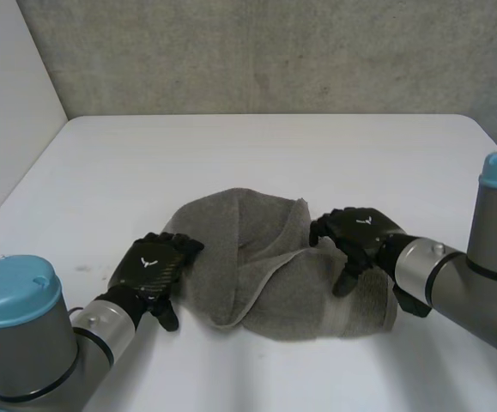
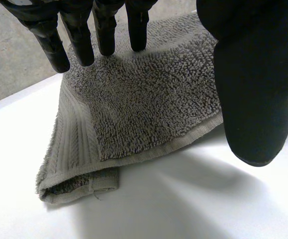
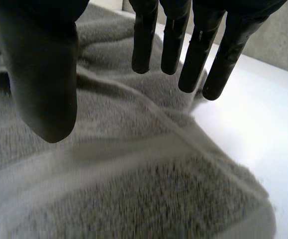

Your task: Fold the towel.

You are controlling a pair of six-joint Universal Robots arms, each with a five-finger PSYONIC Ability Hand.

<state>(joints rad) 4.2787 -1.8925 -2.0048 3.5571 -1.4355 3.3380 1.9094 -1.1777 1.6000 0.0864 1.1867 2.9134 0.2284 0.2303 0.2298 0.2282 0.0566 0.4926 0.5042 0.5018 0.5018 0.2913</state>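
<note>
The left robot hand [image 1: 158,264] sits at the near left of the counter [image 1: 231,146], one of two robot hands at work here. Its fingers [image 2: 104,30] are straight and spread, the thumb held apart, gripping nothing. The fingertips hang over the left edge of the towel [image 1: 265,257], but I cannot tell whether they touch it.

There is one towel, grey and rumpled, lying in a loose heap in the middle of the counter, nearer the front. From the left wrist, the towel [image 2: 144,104] shows a flat hemmed border, with one corner doubled under itself just beside the hand.

The right robot hand [image 1: 360,233] is over the right part of the heap. Its fingers [image 3: 171,45] are straight, the thumb is off to one side, and it is released. A hem band of the towel [image 3: 134,189] runs below the palm.

White counter stretches behind the towel to the far edge by the wall, and out to either side.
</note>
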